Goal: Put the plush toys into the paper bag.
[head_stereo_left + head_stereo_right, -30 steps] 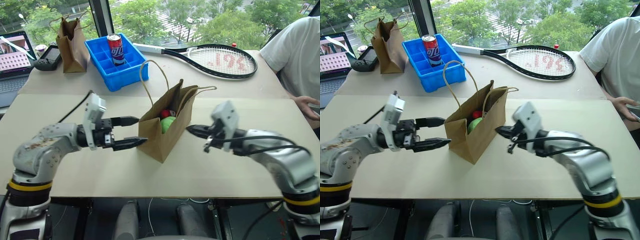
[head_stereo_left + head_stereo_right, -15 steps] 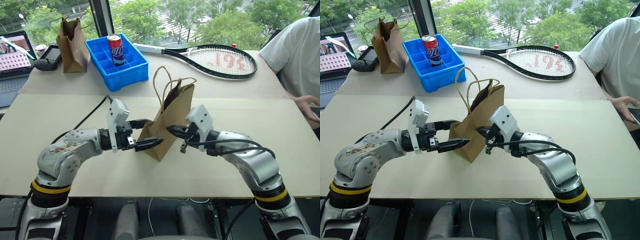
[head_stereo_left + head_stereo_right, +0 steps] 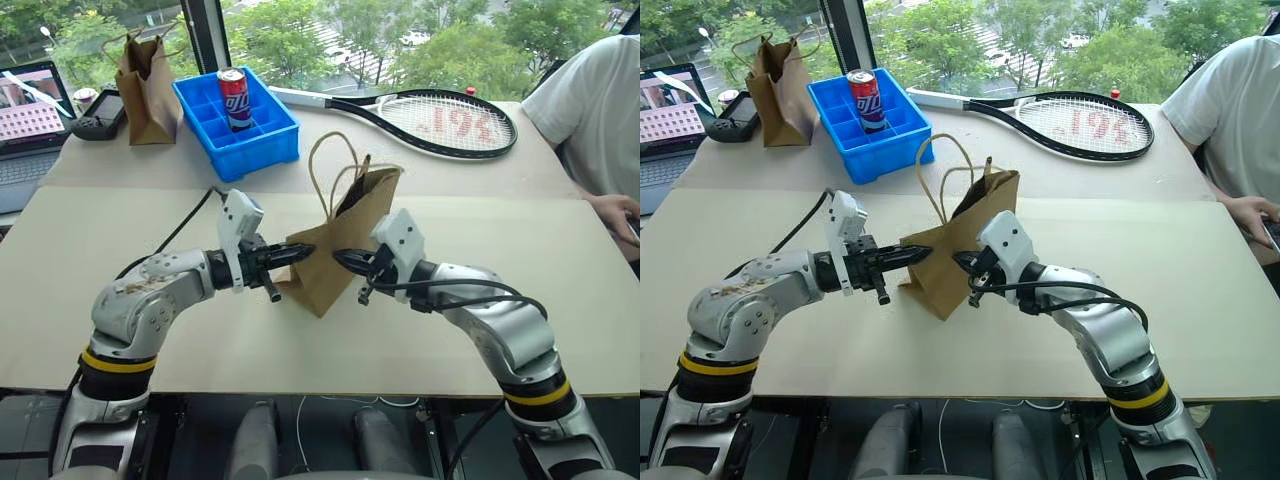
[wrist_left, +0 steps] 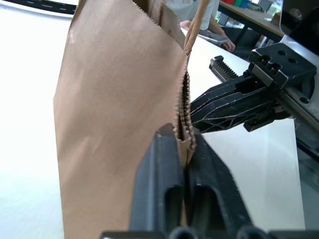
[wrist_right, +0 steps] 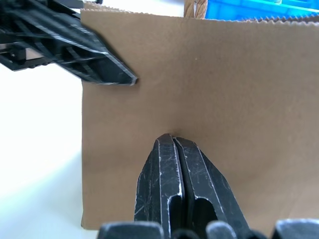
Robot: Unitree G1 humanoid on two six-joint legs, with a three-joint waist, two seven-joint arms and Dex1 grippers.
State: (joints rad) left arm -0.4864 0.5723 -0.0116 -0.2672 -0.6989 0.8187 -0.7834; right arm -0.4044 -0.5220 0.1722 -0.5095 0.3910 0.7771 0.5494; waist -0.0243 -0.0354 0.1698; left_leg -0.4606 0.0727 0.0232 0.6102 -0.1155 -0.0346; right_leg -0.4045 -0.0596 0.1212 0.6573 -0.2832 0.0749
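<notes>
Left arm (image 3: pixel 140 305): silver-grey rounded metal shell, scuffed brown marks on top, yellow band edged black near elbow. White boxy camera module (image 3: pixel 240 225) on wrist, black cable looping from it. Left gripper (image 3: pixel 290 252): two black fingers, ribbed inner faces.

Right arm (image 3: pixel 500 330): same silver shell, yellow-and-black band lower down, black cables running along forearm. White module (image 3: pixel 400 240) at wrist. Right gripper (image 3: pixel 345 261): black fingers, scratched, toothed edge.

Person's sleeve (image 3: pixel 585 95): white short-sleeved shirt.
</notes>
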